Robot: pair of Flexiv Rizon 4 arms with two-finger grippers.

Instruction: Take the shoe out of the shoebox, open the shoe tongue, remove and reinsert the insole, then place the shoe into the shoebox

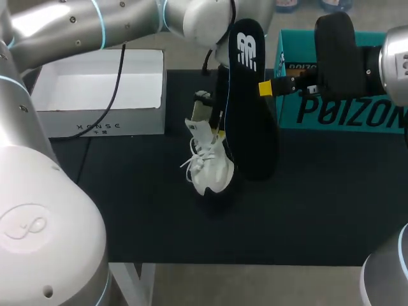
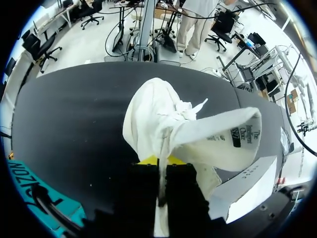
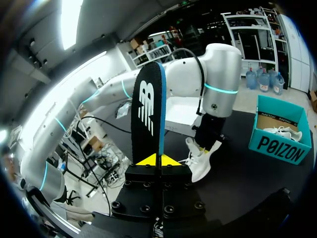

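A white shoe rests on the black mat, toe toward the front, its tongue pulled open. My left gripper is shut on the side of the shoe's collar from above; in the head view it is mostly hidden behind the insole. The black insole, with a white logo, hangs upright above the mat just right of the shoe. My right gripper is shut on the insole's edge, seen also in the right wrist view with the insole rising ahead of it. The teal shoebox stands open at back right.
A white open box sits at back left. A second white shoe lies inside the teal shoebox. Black mat covers the table toward its front edge.
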